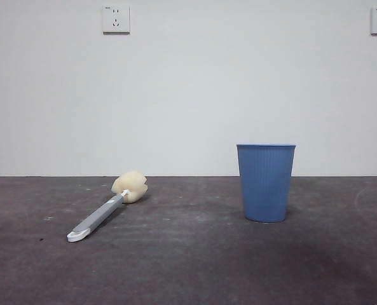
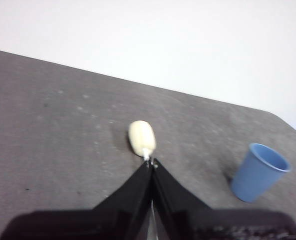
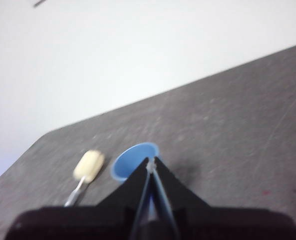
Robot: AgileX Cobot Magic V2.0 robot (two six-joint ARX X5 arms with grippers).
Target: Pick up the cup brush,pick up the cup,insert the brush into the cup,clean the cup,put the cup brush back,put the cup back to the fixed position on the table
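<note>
The cup brush (image 1: 109, 210) lies flat on the table (image 1: 188, 267) at the left, its cream sponge head towards the wall and its white tip towards the front. To its right the blue ribbed cup (image 1: 266, 182) stands upright. Neither arm appears in the front view. In the left wrist view my left gripper (image 2: 151, 163) is shut and empty, raised above the brush; the sponge head (image 2: 142, 138) shows just past the jaw tips, which hide the handle. My right gripper (image 3: 151, 163) is shut and empty above the cup (image 3: 129, 163), with the brush (image 3: 88, 169) off to one side.
A white wall rises behind the table, with two sockets (image 1: 116, 19) high up. The table's rounded corner shows in the left wrist view beyond the cup (image 2: 260, 171).
</note>
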